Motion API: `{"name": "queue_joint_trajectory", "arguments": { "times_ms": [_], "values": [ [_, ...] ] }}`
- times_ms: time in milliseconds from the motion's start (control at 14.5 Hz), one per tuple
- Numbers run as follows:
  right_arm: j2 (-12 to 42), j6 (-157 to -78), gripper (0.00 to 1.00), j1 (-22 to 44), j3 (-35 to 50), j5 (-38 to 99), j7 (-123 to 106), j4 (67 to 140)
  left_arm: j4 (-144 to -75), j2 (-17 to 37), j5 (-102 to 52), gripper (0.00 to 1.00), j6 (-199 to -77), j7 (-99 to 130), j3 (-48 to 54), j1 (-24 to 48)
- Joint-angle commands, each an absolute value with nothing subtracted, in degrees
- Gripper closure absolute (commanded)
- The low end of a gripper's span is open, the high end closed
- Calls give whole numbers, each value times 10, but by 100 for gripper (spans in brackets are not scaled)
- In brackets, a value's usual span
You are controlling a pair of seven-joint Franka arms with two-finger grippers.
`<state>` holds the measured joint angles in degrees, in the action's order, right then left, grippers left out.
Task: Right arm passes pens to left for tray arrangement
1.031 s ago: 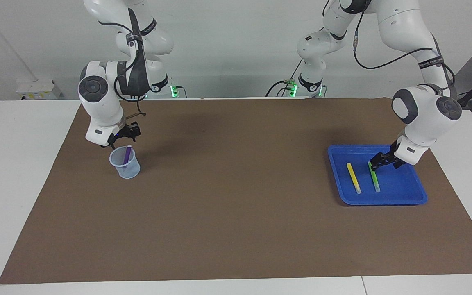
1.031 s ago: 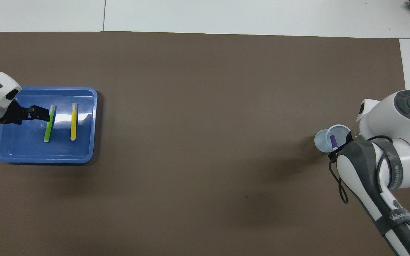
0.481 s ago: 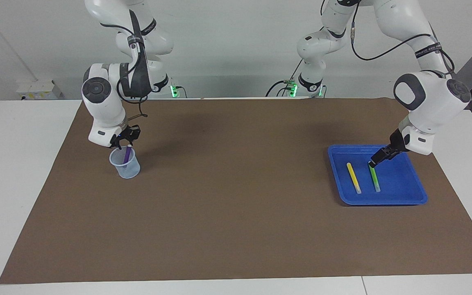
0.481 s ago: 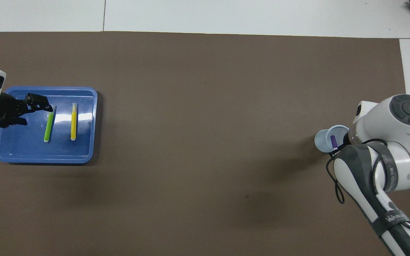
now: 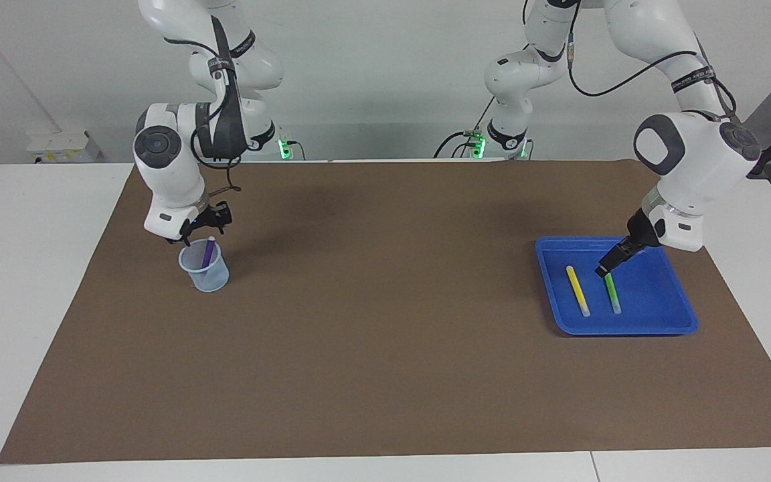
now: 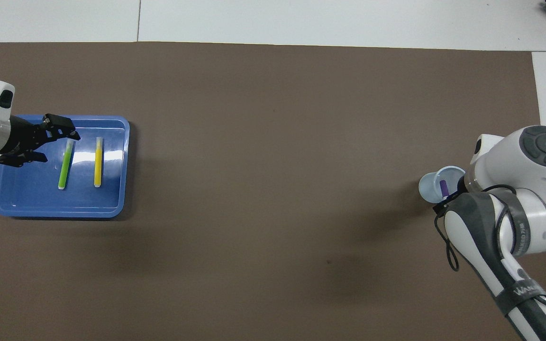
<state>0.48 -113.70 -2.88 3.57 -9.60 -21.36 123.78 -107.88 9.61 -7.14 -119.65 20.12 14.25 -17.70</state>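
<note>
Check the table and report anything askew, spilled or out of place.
Nothing stands out. The yellow pen and green pen lie side by side, roughly parallel, flat in the tray. The purple pen leans in the upright cup. Nothing is spilled or tipped.

Bright-blue tray [image 5: 680,321], holding one yellow pen [image 5: 577,290] and one green pen [image 5: 612,294], both pale-tipped. Purple pen [image 5: 208,252] shown in a translucent pale-blue cup [image 5: 206,274]. Brown mat [image 5: 385,348] laid over a white table [image 5: 31,268]. Arms rendered white, with black grippers.
</note>
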Motion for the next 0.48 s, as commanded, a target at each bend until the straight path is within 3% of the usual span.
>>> {"name": "queue_joint_trajectory", "arguments": {
  "times_ms": [0,138,413],
  "values": [
    [-3,-1145,28,-39,41,-108,-224,1238,-1081,84,-76,0,-1181,207,136,-163],
    [0,-1151,40,-40,41,-109,-224,1231,-1084,76,-76,0,-1181,207,136,-156],
    [2,-1170,50,-40,41,-109,-224,1233,-1083,73,-76,0,-1181,207,137,-153]
  ]
}}
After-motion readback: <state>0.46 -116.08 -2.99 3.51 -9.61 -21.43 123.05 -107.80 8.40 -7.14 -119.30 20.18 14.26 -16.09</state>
